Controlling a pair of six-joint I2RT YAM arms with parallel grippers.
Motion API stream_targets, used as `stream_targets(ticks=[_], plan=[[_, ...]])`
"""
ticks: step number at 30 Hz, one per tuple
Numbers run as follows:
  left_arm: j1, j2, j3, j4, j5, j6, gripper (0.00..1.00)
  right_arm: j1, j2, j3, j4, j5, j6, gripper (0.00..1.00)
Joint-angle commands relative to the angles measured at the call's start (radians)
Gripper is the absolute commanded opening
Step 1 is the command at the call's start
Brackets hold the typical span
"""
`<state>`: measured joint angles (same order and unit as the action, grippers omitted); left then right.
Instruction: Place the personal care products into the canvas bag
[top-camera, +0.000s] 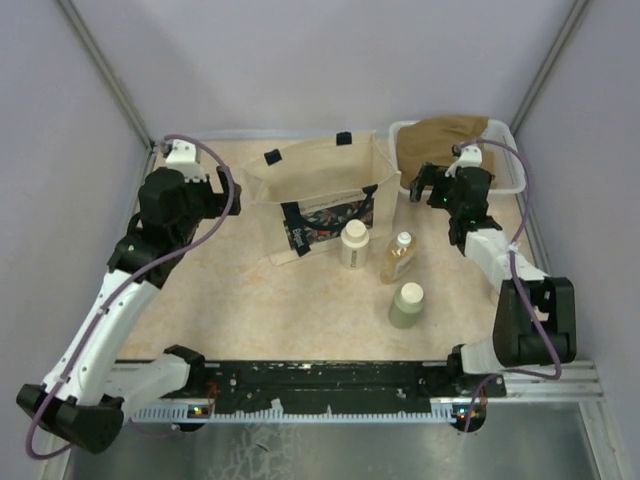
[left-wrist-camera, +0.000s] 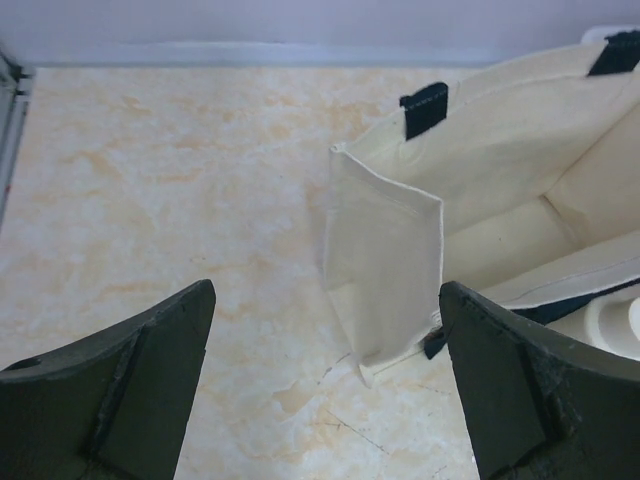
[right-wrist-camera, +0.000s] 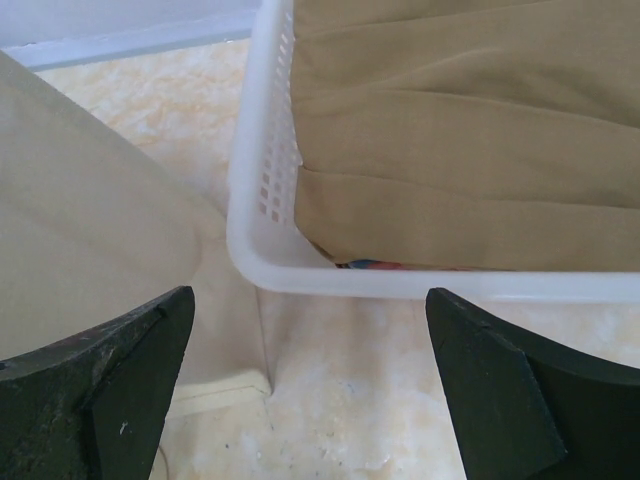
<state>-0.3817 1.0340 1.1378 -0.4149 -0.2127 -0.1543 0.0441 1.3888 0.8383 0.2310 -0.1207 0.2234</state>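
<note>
A: Looking from above: beige canvas tote bag with navy handles (top-camera: 320, 180) upright at centre, mouth up. Just in front, standing close together: cream bottle with white cap (top-camera: 354, 245), clear amber-liquid bottle with white cap (top-camera: 397, 258), pale olive-green cylinder (top-camera: 407, 305). Not yet bagged.

B: And left gripper (top-camera: 234, 196), right gripper (top-camera: 418, 186)?

A: Both spread wide, empty, flanking bag. From left wrist: soft bag corner below fingers. From right wrist: bag side, white plastic basket (right-wrist-camera: 250, 200) holding brown cloth (right-wrist-camera: 470, 150).

B: Risks?

A: Could crush soft bag wall. Could topple neighbouring bottles while grasping one.
</note>
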Motion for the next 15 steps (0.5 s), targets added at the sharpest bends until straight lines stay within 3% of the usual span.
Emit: stream_targets(ticks=[1,9,15], plan=[[-0.002,-0.029,-0.029,-0.007,-0.122,-0.009,0.99,0.015,0.043,0.076,0.155,-0.036,-0.037,0.99],[0.002,0.076,-0.110,-0.015,-0.144,-0.014,0.99,0.074,0.161,0.187,0.147,-0.064,-0.083,0.99],[0.006,0.147,-0.187,0.077,-0.054,-0.041,0.99,0.113,0.215,0.253,0.130,-0.086,-0.100,0.99]])
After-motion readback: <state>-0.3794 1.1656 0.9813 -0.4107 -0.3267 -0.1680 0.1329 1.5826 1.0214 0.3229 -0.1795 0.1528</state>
